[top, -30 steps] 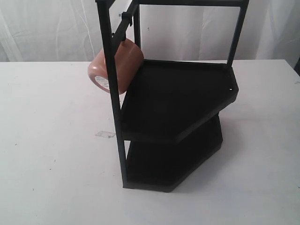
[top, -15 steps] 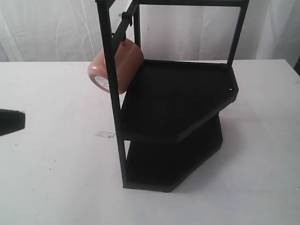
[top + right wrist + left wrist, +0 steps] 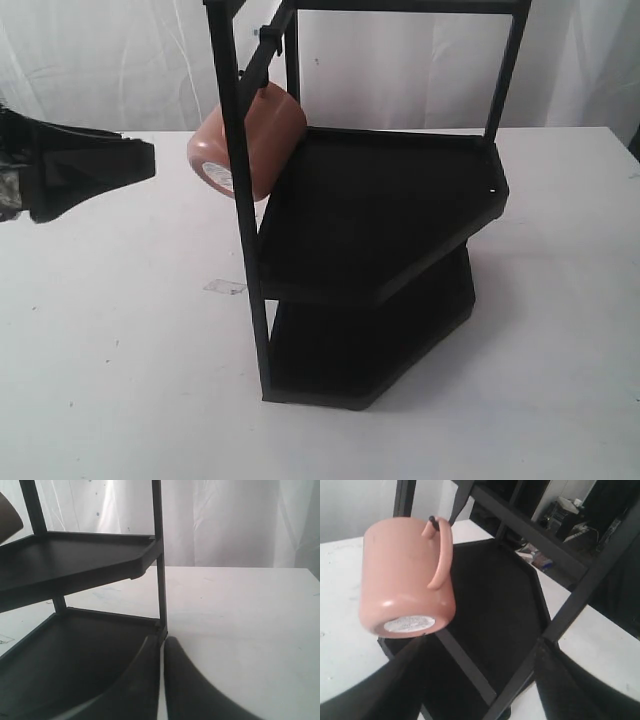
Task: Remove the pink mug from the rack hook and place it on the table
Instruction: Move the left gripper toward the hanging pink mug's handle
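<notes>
The pink mug [image 3: 262, 128] hangs by its handle from the rack hook [image 3: 268, 38], tilted, with its labelled base toward the left. In the left wrist view the pink mug [image 3: 402, 572] shows its loop handle over the black rack hook [image 3: 434, 521]. My left gripper [image 3: 140, 163] hovers above the table [image 3: 110, 350], left of the mug and apart from it. Its fingers [image 3: 395, 685] stand part open and hold nothing. My right gripper [image 3: 162, 647] is shut and empty, well above the table in front of the rack; the exterior view does not show it.
The tall black two-shelf rack [image 3: 400, 290] stands mid-table, and one of its front posts [image 3: 235, 200] crosses in front of the mug. A small clear scrap [image 3: 224, 287] lies on the table left of the rack. White curtains hang behind.
My left gripper has come in from the left edge and risen up and to the right, toward the mug. The mug and the rack have not moved.
</notes>
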`<state>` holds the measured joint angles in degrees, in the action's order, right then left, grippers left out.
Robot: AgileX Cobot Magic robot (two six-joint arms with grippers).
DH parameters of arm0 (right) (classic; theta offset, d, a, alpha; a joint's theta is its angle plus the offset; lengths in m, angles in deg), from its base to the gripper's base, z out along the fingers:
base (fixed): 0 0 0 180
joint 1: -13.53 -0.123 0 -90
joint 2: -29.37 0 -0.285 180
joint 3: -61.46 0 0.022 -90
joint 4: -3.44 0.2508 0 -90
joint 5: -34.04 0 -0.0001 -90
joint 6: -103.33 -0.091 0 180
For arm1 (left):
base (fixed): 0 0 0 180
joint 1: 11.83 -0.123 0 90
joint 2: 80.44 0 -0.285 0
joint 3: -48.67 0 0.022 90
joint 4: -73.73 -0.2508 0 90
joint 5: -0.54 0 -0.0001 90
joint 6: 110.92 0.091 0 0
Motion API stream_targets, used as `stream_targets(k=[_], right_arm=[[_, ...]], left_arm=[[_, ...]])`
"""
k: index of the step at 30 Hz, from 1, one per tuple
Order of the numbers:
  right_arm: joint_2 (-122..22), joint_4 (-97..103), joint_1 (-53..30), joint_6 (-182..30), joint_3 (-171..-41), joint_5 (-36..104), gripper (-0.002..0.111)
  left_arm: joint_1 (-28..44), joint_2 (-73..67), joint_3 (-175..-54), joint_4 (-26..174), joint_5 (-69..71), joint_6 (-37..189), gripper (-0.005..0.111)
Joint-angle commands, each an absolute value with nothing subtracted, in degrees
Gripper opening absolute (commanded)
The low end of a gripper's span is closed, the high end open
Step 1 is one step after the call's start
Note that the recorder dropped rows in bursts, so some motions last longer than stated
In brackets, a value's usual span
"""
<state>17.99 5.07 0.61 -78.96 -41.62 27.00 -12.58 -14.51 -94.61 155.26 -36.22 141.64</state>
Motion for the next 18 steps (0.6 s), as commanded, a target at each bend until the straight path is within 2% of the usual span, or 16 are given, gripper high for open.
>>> stream_targets(k=[1, 6, 10, 18], right_arm=[[18.1, 5.1, 1.1, -79.1, -41.3, 27.3, 0.003], [18.1, 5.1, 1.1, -79.1, -41.3, 27.3, 0.003], [18.1, 5.1, 1.1, -79.1, -41.3, 27.3, 0.003], [18.1, 5.3, 1.1, -79.1, -41.3, 27.3, 0.003]], left_arm=[[-12.3, -13.3, -94.9, 161.5, -38.0, 149.5, 0.065], [-10.1, -13.2, -94.9, 167.0, -36.1, 156.5, 0.065], [-6.4, -13.2, -94.9, 172.9, -29.2, 165.4, 0.065], [-2.5, -9.2, -100.3, 172.6, -26.9, 166.4, 0.065]])
